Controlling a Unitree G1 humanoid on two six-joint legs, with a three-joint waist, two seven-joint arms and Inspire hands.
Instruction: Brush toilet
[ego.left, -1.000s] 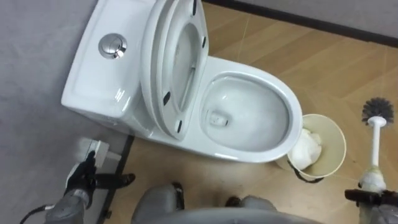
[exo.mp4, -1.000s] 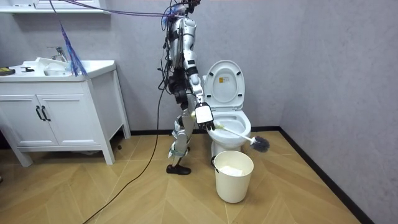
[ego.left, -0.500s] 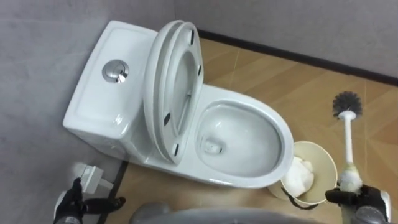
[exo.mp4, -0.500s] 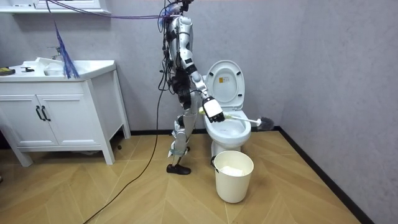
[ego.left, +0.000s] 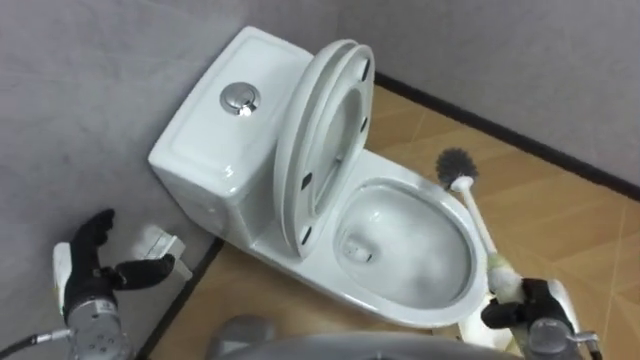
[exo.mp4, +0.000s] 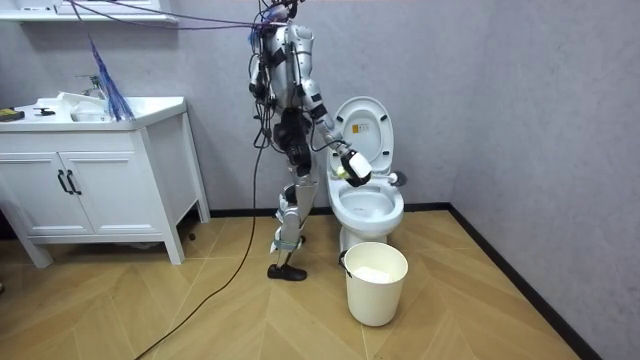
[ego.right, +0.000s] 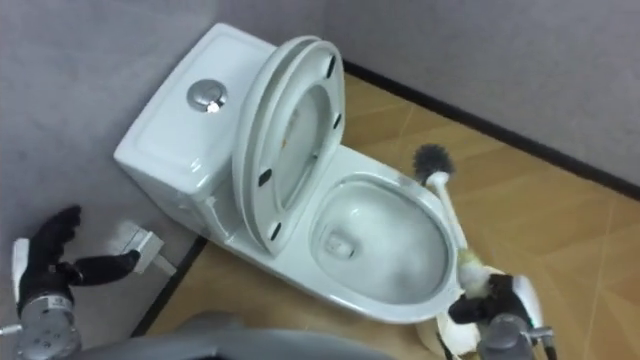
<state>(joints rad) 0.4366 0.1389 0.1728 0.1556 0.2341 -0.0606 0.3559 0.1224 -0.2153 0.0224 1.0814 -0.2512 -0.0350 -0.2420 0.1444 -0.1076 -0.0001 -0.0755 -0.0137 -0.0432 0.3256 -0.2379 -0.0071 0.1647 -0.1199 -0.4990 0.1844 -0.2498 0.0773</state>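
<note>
While the robot stands close against the toilet (ego.left: 205, 150), on the side toward the room view's left, its right hand (ego.left: 530, 305) is curled round the handle end of the toilet brush (ego.left: 478, 222). The brush's white handle runs along the right edge of the toilet's bowl, and its dark bristle head sits just at the bowl's far rim. The toilet's seat and lid (ego.left: 320, 130) stand raised against the tank. The left hand (ego.left: 95, 265) hangs left of the tank, fingers loosely spread and holding nothing. A pale bin (exo.mp4: 376, 283) stands on the floor in front of the toilet.
</note>
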